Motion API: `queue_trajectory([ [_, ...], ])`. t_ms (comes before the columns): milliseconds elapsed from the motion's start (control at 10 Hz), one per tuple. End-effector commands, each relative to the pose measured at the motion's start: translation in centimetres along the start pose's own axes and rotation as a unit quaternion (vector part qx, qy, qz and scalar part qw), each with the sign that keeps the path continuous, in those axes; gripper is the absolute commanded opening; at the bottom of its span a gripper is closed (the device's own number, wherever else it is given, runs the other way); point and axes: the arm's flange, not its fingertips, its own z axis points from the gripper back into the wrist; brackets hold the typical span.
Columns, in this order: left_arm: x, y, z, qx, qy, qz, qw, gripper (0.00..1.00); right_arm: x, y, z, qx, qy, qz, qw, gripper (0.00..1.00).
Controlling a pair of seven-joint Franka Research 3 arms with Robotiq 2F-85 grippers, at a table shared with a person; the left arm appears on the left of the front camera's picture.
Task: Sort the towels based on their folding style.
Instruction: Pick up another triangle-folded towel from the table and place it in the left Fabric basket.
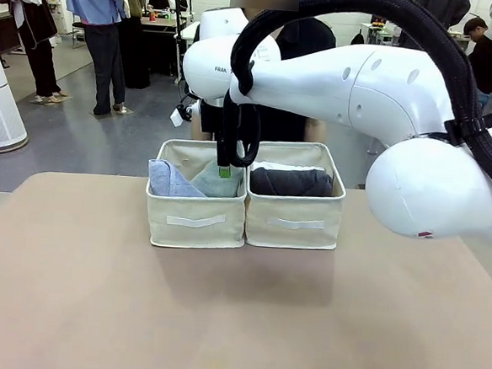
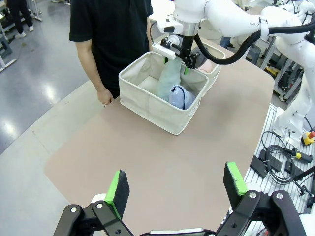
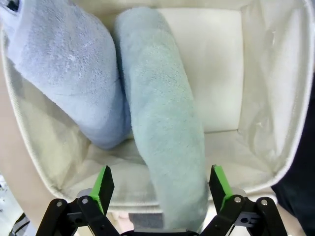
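We see two cream fabric bins side by side near the far edge of the tan counter (image 1: 70, 290), touching each other. The left bin (image 1: 194, 221) holds the lavender-blue towel (image 1: 168, 181) and the pale grey-green towel (image 1: 213, 182), both nubby terry cones leaning against each other. The right bin (image 1: 294, 222) holds the dark grey towel (image 1: 291, 182), a soft folded rectangle, with the white towel (image 1: 288, 166) just behind it.

Our right gripper (image 3: 160, 189) hangs over the left bin with its fingers spread wide on either side of the grey-green cone's near end, green pads (image 3: 103, 183) apart from the cloth. Inside that bin, bare floor lies open beside the grey-green towel, toward the far wall.

Our left gripper (image 2: 179, 184) hovers over the wide bare stretch of counter, fingers fully apart and holding nothing. A person (image 2: 110, 34) stands at the far edge, hand beside the bin's corner.
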Motion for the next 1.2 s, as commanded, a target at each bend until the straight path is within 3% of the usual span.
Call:
queue_trajectory([
  [0,-0.2,0.1,0.1,-0.005,-0.007,-0.014,1.000,1.00,-0.3,1.6,2.2,-0.025,-0.015,0.024,0.999,1.00],
  [700,-0.2,0.1,0.1,-0.005,-0.007,-0.014,1.000,1.00,-0.4,4.1,5.1,-0.038,-0.007,0.021,0.999,1.00],
  [900,-0.2,0.1,0.1,-0.005,-0.007,-0.014,1.000,1.00,-3.2,7.7,9.7,-0.063,-0.019,-0.038,0.997,1.00],
  [1100,-0.2,0.1,0.1,-0.005,-0.007,-0.014,1.000,1.00,-8.5,12.7,14.2,-0.101,-0.061,-0.106,0.987,1.00],
])
